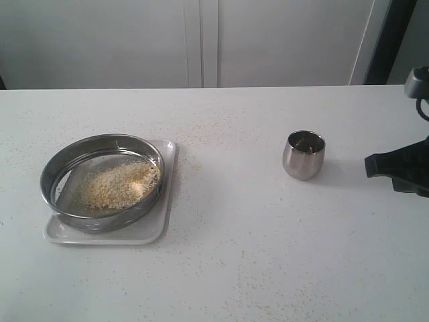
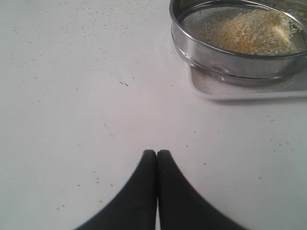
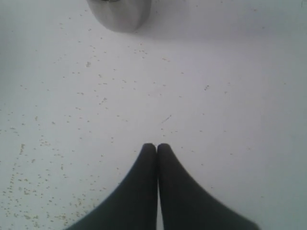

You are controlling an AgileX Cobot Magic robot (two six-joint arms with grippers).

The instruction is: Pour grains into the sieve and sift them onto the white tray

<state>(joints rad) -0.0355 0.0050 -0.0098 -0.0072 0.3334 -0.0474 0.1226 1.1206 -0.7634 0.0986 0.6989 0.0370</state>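
Sieve (image 1: 100,219) sits on the tray (image 1: 161,223); wide desk (image 1: 228,255) lies between it and the cup (image 1: 303,155). Left tool (image 2: 157,152), right tool (image 3: 156,145) — both pressed together, holding nothing.

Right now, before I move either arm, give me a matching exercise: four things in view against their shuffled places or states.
1 round shiny steel sieve
2 flat white rectangular tray
3 small rounded steel cup
4 black left tool

a shut, holding nothing
b beneath the sieve
c holds the heap of grains
d upright, alone on the white table

Pairs: 1-c; 2-b; 3-d; 4-a
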